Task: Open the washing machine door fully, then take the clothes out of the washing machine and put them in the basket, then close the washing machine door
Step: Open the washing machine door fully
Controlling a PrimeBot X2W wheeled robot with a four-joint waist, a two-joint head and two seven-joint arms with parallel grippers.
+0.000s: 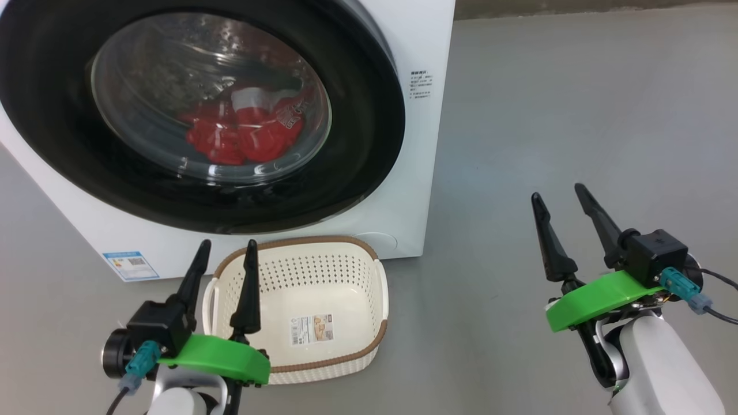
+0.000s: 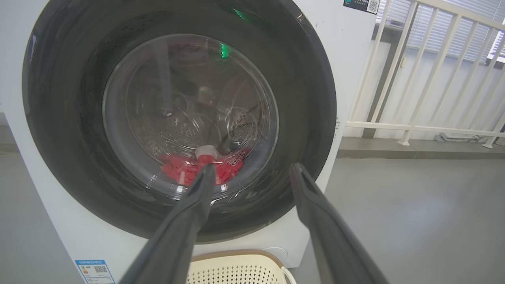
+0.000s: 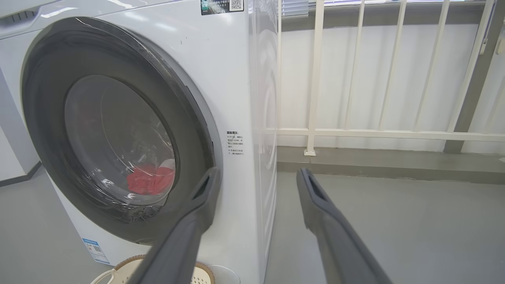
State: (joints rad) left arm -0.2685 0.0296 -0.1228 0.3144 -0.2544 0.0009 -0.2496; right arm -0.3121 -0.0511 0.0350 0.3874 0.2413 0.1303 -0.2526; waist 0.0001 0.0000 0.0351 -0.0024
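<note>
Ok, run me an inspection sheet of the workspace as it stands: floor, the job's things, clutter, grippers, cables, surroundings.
Surface: grey floor, smooth and bare.
Washing machine: white front-loader standing on the floor.
Washing machine door: shut.
Clothes: red and white, inside the drum behind the glass.
Basket: empty, on the floor in front of the machine.
Clutter: nothing seen.
Left gripper: open, empty, by the basket's left side.
Right gripper: open, empty, over bare floor right of the machine.
Cables: left-wrist cable and right-wrist cable, dark, running from teal plugs.
Surroundings: white railing beyond the machine.
</note>
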